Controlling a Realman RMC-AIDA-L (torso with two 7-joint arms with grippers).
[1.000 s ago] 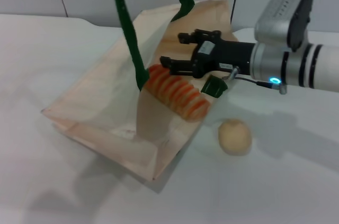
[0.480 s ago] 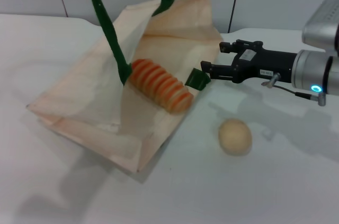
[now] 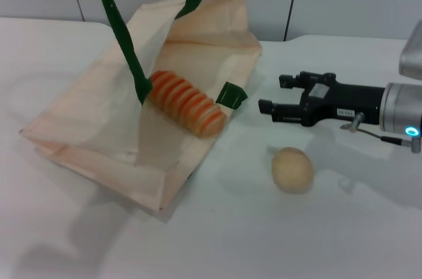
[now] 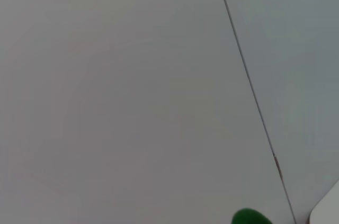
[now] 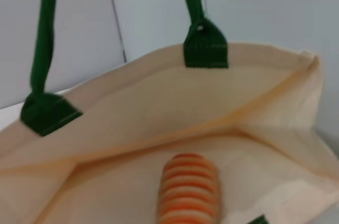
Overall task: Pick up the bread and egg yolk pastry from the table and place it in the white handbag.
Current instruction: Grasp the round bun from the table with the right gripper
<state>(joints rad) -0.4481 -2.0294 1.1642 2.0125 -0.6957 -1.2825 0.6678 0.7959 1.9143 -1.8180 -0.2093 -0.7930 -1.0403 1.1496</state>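
Ridged bread (image 3: 186,103) lies inside floppy white handbag (image 3: 99,121) — right hand (image 3: 266,94) open, empty.

Both handles (image 3: 119,28) run off the top of the head view, so whatever holds them up is out of sight. Bread (image 5: 189,192) is cut off in the right wrist view. Left wrist view only catches a blurry green blob (image 4: 250,217).

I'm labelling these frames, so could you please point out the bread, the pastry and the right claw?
bread (image 3: 186,103): head view, middle of the striped loaf.
pastry (image 3: 293,169): head view, centre of the ball.
right claw (image 3: 273,95): head view, midway between fingertips.
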